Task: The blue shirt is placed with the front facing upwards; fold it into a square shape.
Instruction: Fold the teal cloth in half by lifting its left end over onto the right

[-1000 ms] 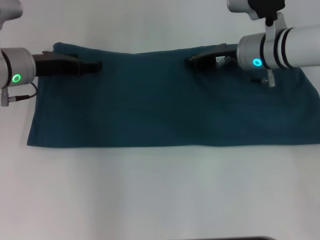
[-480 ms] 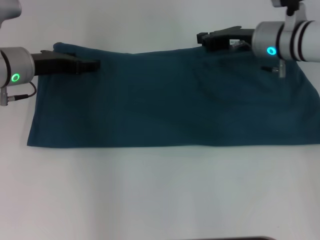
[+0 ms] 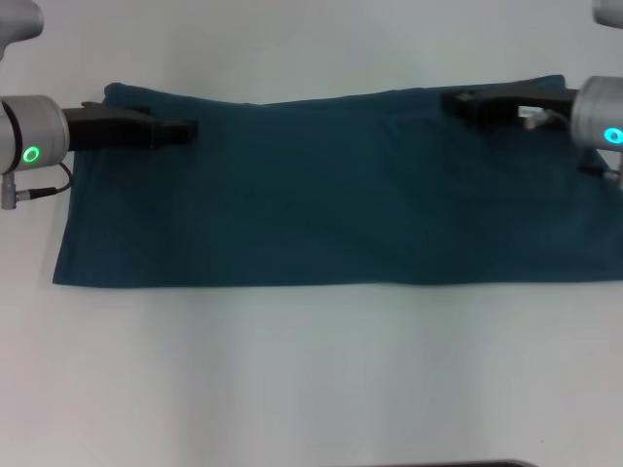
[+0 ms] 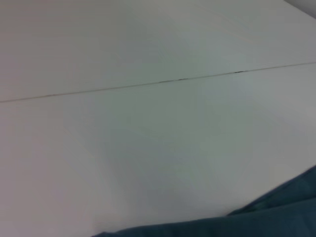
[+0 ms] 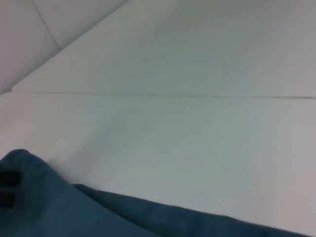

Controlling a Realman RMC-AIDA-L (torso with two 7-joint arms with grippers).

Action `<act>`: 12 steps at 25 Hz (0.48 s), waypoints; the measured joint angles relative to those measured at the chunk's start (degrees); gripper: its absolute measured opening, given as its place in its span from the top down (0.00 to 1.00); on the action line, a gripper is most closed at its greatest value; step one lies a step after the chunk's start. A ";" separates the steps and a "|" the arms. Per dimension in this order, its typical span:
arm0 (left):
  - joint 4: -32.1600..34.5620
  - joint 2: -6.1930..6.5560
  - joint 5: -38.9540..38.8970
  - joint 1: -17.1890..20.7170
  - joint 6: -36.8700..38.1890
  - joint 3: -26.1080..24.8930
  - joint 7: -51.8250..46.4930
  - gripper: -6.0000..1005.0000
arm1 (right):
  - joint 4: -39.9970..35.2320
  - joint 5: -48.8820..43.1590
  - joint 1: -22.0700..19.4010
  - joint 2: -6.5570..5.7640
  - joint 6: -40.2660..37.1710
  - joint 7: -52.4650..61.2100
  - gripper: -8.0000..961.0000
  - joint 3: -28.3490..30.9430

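Teal-blue cotton shirt (image 3: 331, 190) lay as a long folded band mid-frame; left gripper (image 3: 185, 129) upper left and right gripper (image 3: 458, 101) upper right sat over its far edge, probably for the next fold, grip state unclear.

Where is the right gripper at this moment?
In the head view the right gripper is over the far edge of the blue shirt, on its right part, pointing toward the left gripper at the opposite end.

Soft cloth on a smooth, matt table

The blue shirt (image 3: 331, 195) is matt woven cloth, faintly creased; the table (image 3: 311, 370) looks smooth, pale, slightly sheeny; the arm housings seem glossy plastic.
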 joint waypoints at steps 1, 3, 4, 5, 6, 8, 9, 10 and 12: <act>0.00 0.00 0.00 0.01 -0.01 -0.01 0.00 0.21 | -0.28 -0.04 -0.65 -0.31 -0.42 0.52 0.90 0.03; 0.00 -0.01 0.00 0.01 0.00 -0.01 0.00 0.21 | -0.53 -0.13 -1.65 -0.99 -0.86 1.24 0.89 0.06; 0.01 -0.01 0.01 0.01 0.00 -0.01 0.00 0.21 | -0.58 -0.18 -2.15 -1.24 -0.95 1.45 0.89 0.12; 0.04 -0.01 0.05 0.01 0.00 -0.01 0.00 0.21 | -0.65 -0.22 -2.58 -1.36 -1.01 1.51 0.89 0.22; 0.04 -0.01 0.05 0.01 0.00 -0.01 0.00 0.21 | -0.95 -0.23 -3.08 -1.42 -1.04 1.52 0.89 0.54; 0.09 -0.01 0.18 0.02 -0.10 -0.01 0.00 0.21 | -1.78 -0.16 -4.03 -1.47 -1.22 1.53 0.89 1.84; 0.11 -0.02 0.19 0.01 -0.13 -0.01 0.00 0.21 | -2.16 -0.11 -4.36 -1.46 -1.66 1.53 0.89 2.80; 0.14 -0.01 0.20 0.02 -0.16 -0.01 0.00 0.21 | -2.60 -0.03 -4.70 -1.47 -2.17 1.54 0.89 4.16; 0.18 0.01 0.24 0.02 -0.19 0.00 0.00 0.21 | -3.39 0.06 -5.22 -1.49 -4.26 1.55 0.89 7.99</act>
